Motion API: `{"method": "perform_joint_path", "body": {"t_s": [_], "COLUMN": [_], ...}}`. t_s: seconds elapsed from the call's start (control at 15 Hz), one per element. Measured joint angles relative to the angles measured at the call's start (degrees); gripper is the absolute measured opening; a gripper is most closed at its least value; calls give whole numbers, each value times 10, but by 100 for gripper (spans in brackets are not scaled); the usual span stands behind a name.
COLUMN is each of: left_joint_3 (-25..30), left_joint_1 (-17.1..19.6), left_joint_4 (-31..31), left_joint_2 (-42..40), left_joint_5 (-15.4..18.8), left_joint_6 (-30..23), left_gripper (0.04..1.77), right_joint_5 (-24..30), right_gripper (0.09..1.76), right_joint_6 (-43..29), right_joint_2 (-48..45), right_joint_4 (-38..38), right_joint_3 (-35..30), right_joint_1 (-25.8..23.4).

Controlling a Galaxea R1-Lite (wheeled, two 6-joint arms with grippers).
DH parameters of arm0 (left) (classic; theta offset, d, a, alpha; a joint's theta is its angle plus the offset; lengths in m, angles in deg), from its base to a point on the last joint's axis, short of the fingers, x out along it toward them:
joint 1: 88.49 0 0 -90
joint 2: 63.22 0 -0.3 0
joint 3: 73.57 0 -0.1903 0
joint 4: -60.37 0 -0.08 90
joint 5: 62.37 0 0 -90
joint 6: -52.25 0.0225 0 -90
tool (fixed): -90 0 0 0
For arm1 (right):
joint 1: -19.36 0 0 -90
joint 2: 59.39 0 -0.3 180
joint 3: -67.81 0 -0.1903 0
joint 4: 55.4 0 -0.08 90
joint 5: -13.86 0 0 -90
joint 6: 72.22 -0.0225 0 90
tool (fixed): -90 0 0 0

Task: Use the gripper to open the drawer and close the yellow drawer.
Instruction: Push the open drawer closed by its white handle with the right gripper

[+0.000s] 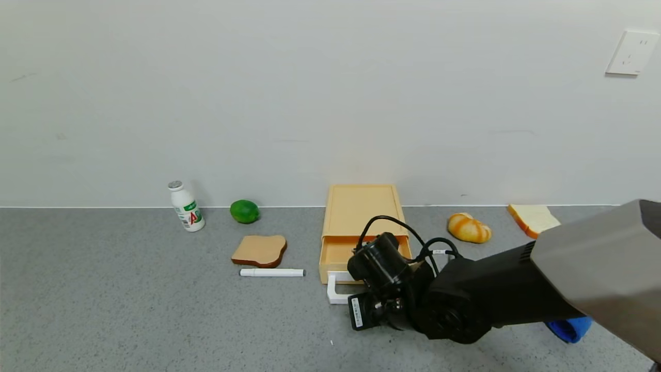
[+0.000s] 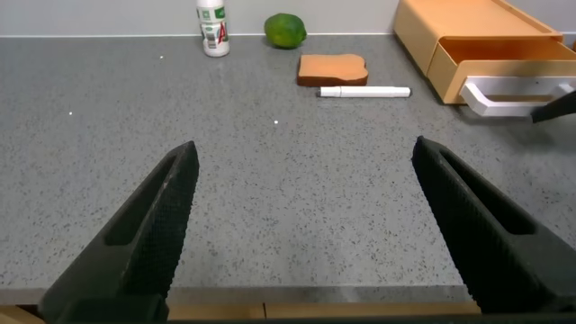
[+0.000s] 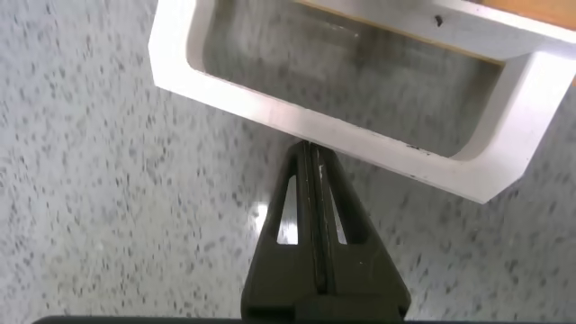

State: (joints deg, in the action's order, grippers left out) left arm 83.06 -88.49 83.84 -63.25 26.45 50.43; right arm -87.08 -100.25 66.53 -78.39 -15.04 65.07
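At centre frame in the head view, the yellow drawer [image 1: 361, 227] stands partly pulled out of its box against the wall, its white loop handle [image 1: 338, 292] jutting toward the robot. The right gripper [image 3: 310, 157] sits just in front of that handle, its jaws pressed together with nothing between them, tips at the handle's front bar. Judging by this, the opening is done and the closing push is in hand; the next move calls for a straight shove toward the wall. The left gripper [image 2: 301, 193] hangs over bare counter, jaws spread wide and empty. The right arm's bulk hides the drawer's lower right corner, and whether the tips actually touch the handle is hard to tell.
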Motion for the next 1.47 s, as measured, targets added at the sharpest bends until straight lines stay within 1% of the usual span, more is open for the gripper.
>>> {"method": "perform_joint_path", "body": {"t_s": [0.4, 0.67, 1.07, 1.47], "left_joint_3": [0, 0, 0, 0], "left_joint_1": [0, 0, 0, 0], "left_joint_4": [0, 0, 0, 0], "left_joint_2": [0, 0, 0, 0], "left_joint_5": [0, 0, 0, 0], "left_joint_6": [0, 0, 0, 0], "left_gripper": [172, 172, 172, 172], "right_joint_5": [4, 5, 6, 7], "right_gripper": [12, 12, 12, 12], "right_joint_6": [27, 41, 49, 55], "right_joint_2": [34, 50, 63, 69], "right_joint_4": [-3, -4, -4, -1], "right_joint_3": [66, 92, 118, 124], "right_joint_1": [-31, -48, -61, -67]}}
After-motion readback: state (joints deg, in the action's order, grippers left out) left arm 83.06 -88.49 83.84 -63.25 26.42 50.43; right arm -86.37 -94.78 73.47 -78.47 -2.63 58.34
